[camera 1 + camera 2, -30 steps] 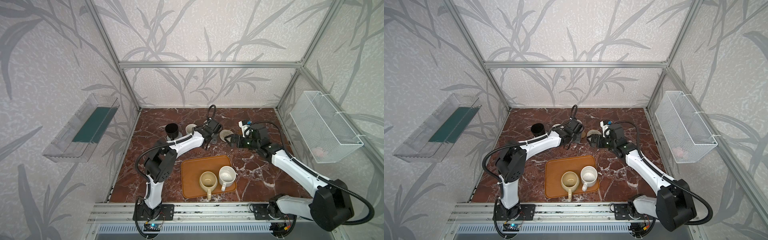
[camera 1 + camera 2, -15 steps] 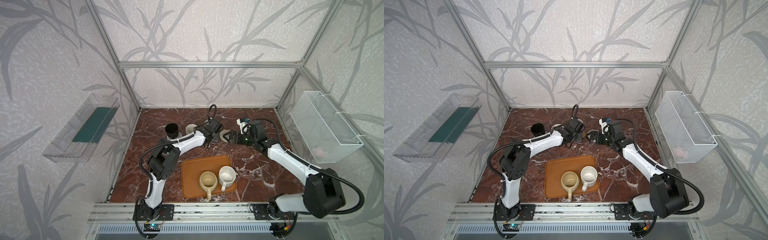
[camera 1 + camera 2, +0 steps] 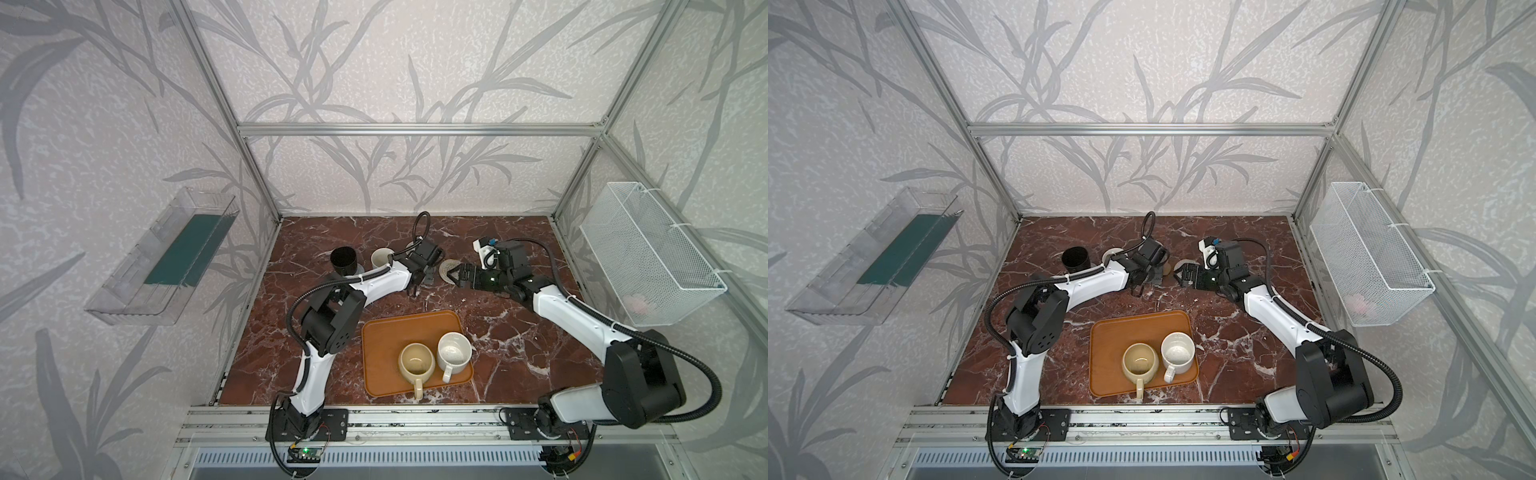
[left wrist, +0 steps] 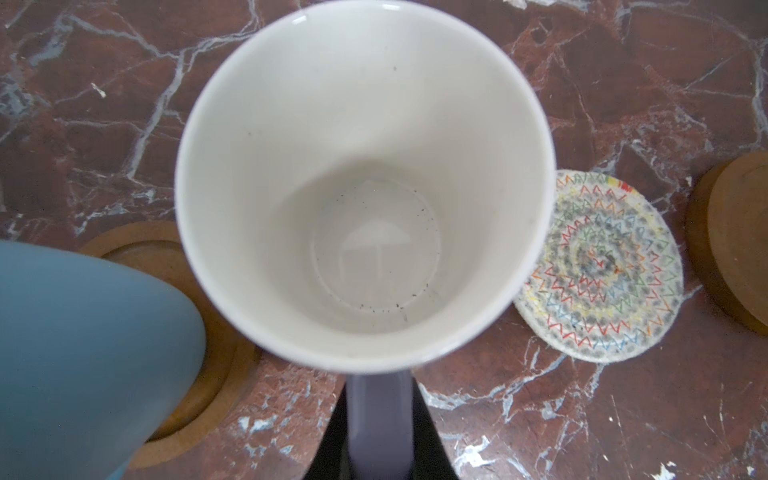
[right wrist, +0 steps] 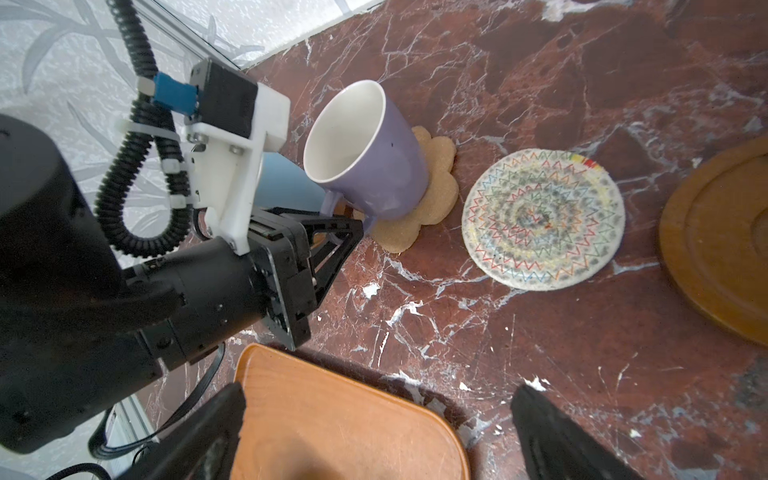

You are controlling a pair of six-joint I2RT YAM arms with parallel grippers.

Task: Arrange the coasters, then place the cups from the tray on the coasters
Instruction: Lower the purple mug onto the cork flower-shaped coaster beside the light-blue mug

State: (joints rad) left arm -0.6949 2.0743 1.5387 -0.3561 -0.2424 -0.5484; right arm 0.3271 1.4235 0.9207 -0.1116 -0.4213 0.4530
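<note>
Placing: left gripper [image 5: 355, 226] clenches the lavender ceramic mug [image 5: 374, 166] by its handle on the tan flower-shaped coaster [image 5: 438, 195]; releasing likely follows. Idle right gripper [image 3: 458, 275] splayed.

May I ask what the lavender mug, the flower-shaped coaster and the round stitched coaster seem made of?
The lavender mug looks like glazed ceramic: glossy outside, smooth white inside with reflections. The flower-shaped coaster is matte tan and grainy, perhaps cork or felt; unclear which. The round stitched coaster seems coiled pale cord, matte, sewn with coloured zigzag thread.
</note>
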